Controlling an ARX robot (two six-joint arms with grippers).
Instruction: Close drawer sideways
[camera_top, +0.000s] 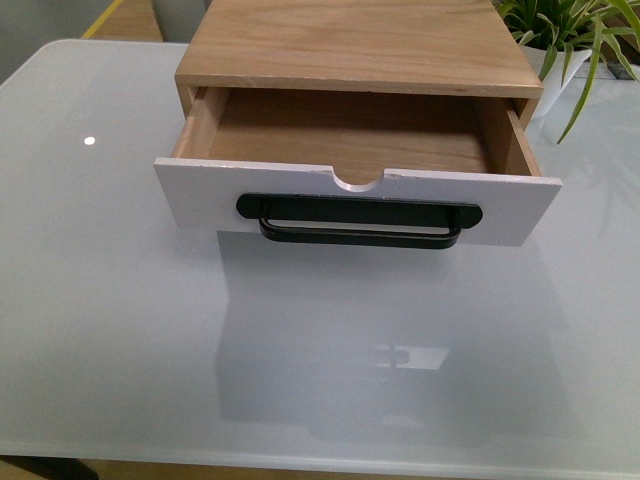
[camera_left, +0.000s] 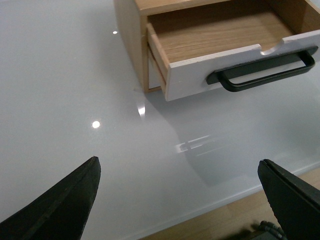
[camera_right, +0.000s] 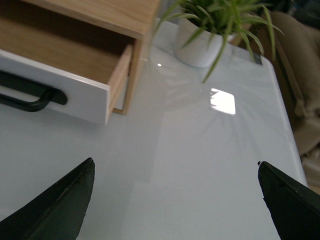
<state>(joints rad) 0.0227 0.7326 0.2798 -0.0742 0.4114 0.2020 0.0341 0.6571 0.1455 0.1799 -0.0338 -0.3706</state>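
"At the middle of the table, straight ahead of me, the drawer stands pulled well out of its wooden box. Its white front faces me with the black bar handle across it, and I see nothing inside."

"Why are your claws nowhere near it?"

"Both hang back over the glossy top. My left gripper is spread wide and holds nothing, its 2 fingers at the edges of the wrist picture. My right gripper is the same. Neither shows in the front view, so I judge the closing has not begun."

"Why so wide?"

"I think because this is a push, not a grasp. The front is a broad flat face, and the side of a claw laid against it should drive it in. The handle matters little for shutting."

"Which arm?"

"Either could reach. The left wrist looks at the drawer's left corner, the right wrist at its right corner. The potted plant stands just beyond the box on that side, so the left looks freer. The box sits on slick glass, so I would push squarely, lest the whole box slide back."
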